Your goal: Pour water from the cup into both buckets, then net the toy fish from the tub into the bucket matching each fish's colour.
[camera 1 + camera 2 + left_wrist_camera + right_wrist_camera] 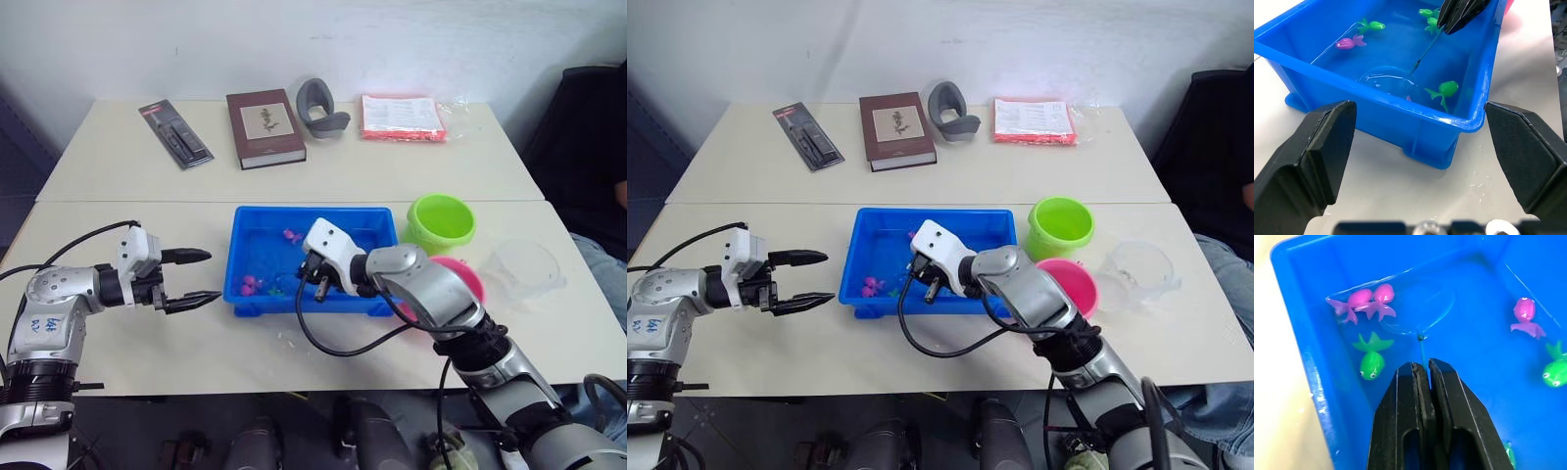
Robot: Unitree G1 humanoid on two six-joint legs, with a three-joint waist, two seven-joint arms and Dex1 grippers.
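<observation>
A: Nearest the robot, what are the arms doing?

B: The left gripper (pixel 188 279) hangs over bare table just left of the tub (pixel 245 303), its two fingers spread wide with nothing between them. The right gripper (pixel 1422 377) is pinched tight on the thin handle of the net (pixel 1418 313), and the hoop lies under the water in the tub's near-left part.

A: So which step is this?

B: Netting, by the look of it. The hoop sits right beside two pink fish (pixel 1369 301), its rim touching or nearly touching them, with a green fish (pixel 1371 363) just nearer the gripper. More green and pink fish lie farther right in the tub.

A: What does the next move call for?

B: Probably sliding the hoop under one pink fish, lifting it level so it does not slip off, then carrying it right to the pink bucket (pixel 1070 281), which stands just right of the tub. The green bucket (pixel 1061 225) is beyond it, and the cup (pixel 1136 274) sits to the right of both, upright.

A: Anything readable at the far side?

B: A dark red book (pixel 265 127), a black packet (pixel 175 134), a grey curved thing (pixel 321 108) and a red-edged printed sheet (pixel 402 117) lie there, but none of the print is legible.
</observation>
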